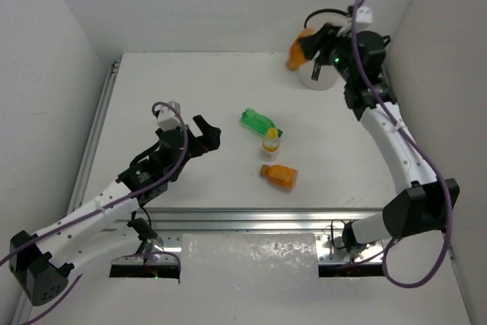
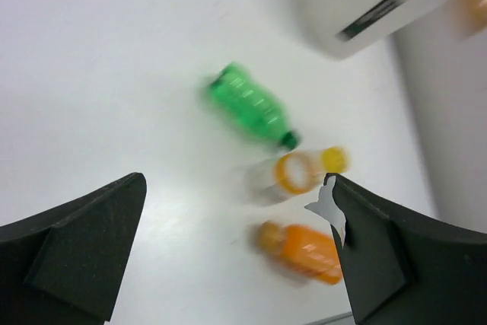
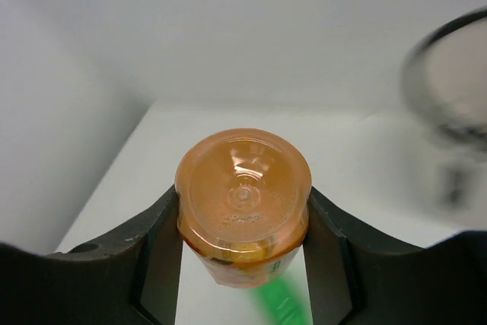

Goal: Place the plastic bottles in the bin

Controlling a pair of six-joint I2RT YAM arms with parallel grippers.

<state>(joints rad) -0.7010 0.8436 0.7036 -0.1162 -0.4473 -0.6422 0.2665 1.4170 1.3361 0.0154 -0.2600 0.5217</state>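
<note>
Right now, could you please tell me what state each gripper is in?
Left gripper: open, holding nothing.
Right gripper: closed on an orange bottle.

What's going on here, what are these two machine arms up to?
Two robot arms are putting plastic bottles into a white bin. The right pincer is shut on an orange bottle, held up close beside the bin and not yet dropped in. The left pincer is open and empty above the table, facing three bottles on it: a green bottle, a clear bottle with a yellow cap and a second orange bottle.
</note>
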